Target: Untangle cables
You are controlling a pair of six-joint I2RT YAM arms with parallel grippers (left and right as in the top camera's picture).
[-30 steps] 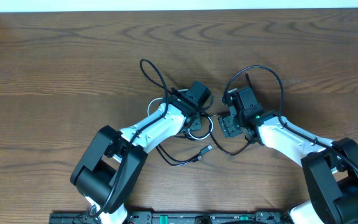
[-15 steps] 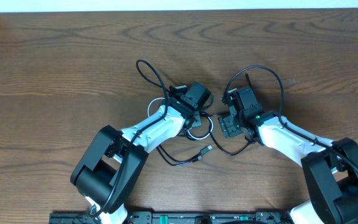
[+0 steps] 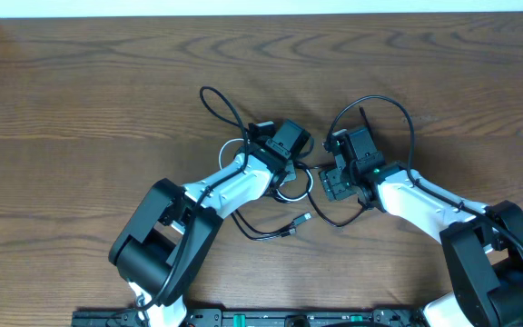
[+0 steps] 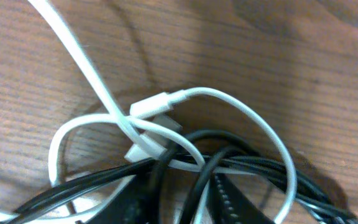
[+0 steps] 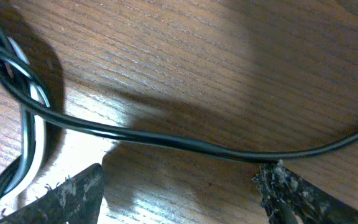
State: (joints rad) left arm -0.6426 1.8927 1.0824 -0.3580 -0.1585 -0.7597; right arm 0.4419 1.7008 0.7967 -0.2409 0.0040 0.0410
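knot: white cable and black cable heaped on the table, between both arms
left gripper: directly over the knot, jaws narrow around strands (real hold not confirmable)
right gripper: wide open, empty; black cable lies crosswise just beyond its tips
nearer arm: left

Overhead looks straight down on the table; both wrist views sit close above the cables
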